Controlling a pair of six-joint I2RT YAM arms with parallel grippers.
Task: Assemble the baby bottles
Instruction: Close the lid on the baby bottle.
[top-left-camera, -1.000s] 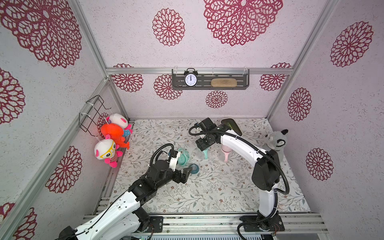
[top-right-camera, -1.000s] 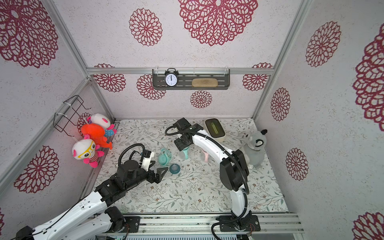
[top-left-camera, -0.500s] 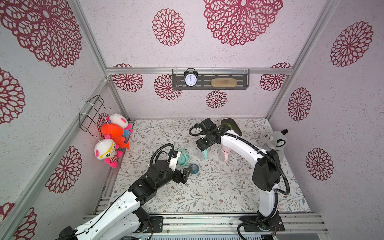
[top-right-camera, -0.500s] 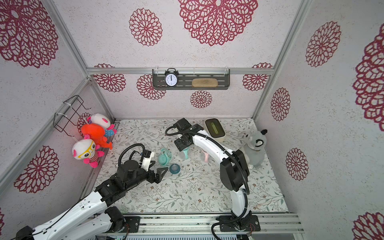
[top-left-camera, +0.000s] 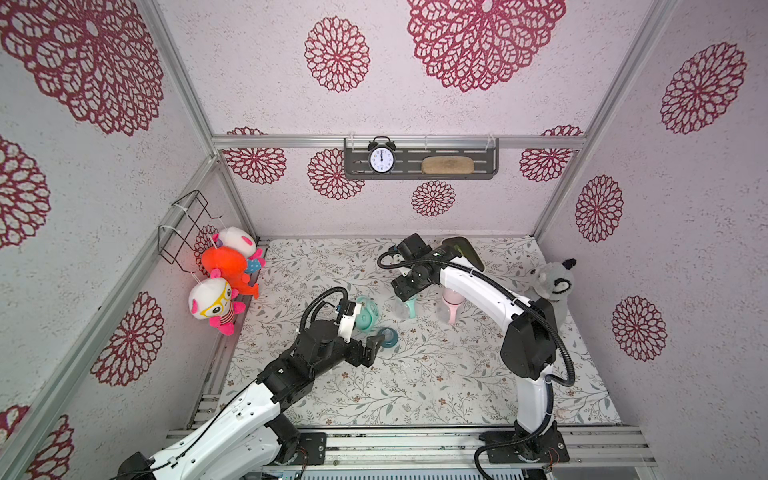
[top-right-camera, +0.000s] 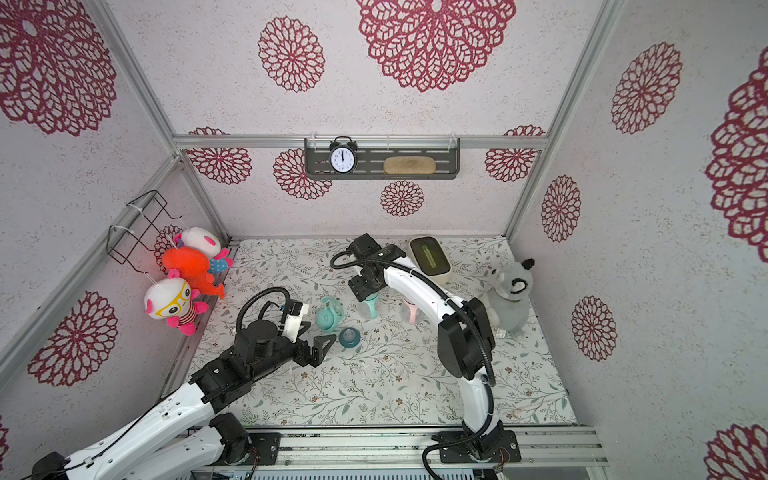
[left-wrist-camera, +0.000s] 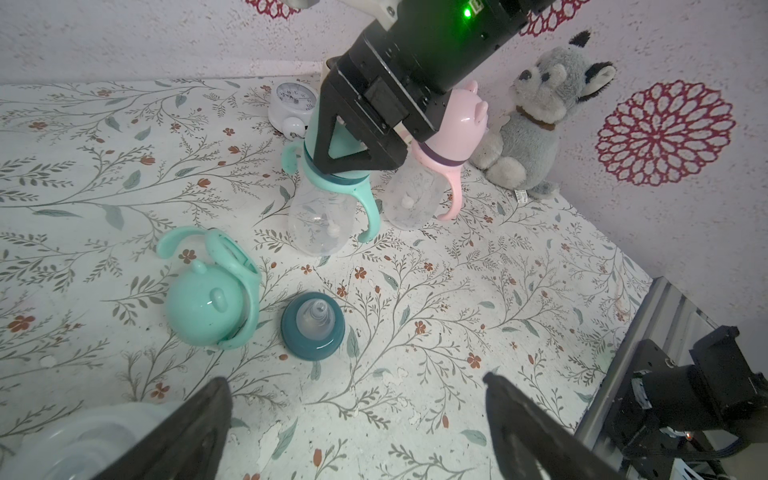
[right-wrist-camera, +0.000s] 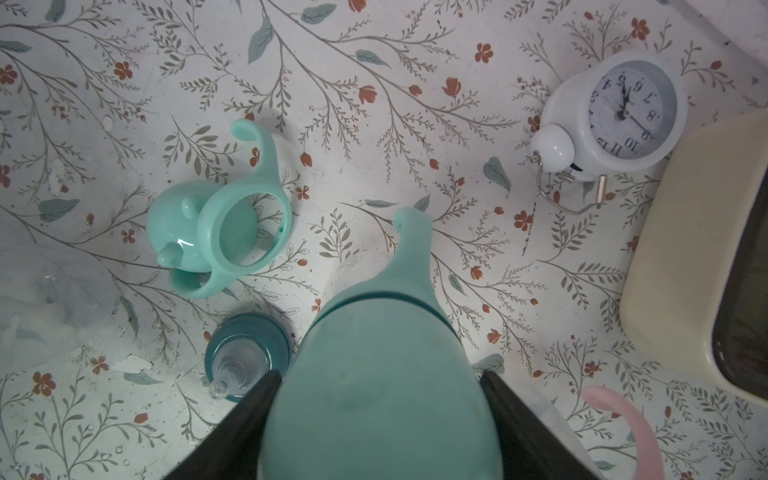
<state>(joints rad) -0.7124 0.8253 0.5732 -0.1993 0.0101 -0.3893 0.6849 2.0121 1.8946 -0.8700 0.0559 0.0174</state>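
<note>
- nothing has shifted since the earlier frames: both arms and every part sit where they were.
- the right end effector (right-wrist-camera: 380, 415) is closed part-way onto the dome cap of the upright mint bottle (left-wrist-camera: 322, 220), with a finger pressed against each side of the cap. i judge it is seating the cap or steadying the bottle from above.
- that bottle stands about mid-bench, with the pink bottle (left-wrist-camera: 415, 199) just to its right, also capped and upright. i read the pair as finished and parked together, clear of the loose parts.
- the left end effector (left-wrist-camera: 357, 415) is spread wide and has hold of nothing. it hovers just near and left of the loose parts, and i think it is lined up for a pick.
- the third bottle is in pieces. a mint dome cap (left-wrist-camera: 199, 307) has the handle ring (left-wrist-camera: 237, 266) leaning on it. the teal nipple collar (left-wrist-camera: 313, 328) stands nipple-up just right and nearer. a clear bottle body (left-wrist-camera: 83, 440) lies by the left end effector, only partly in view.
- the bench (top-left-camera: 436, 374) wears a floral cover, flaking in spots.
- toward the far side sit a white alarm clock (right-wrist-camera: 602, 120) and a cream box (top-right-camera: 428, 257). a grey plush (top-left-camera: 550, 286) leans at the right wall.
- the walls carry red rosettes. a shelf (top-left-camera: 419, 166) on the far wall holds a black clock (top-left-camera: 382, 160). plush toys (top-left-camera: 224, 270) hang under a wire basket (top-left-camera: 187, 224) on the left wall.
</note>
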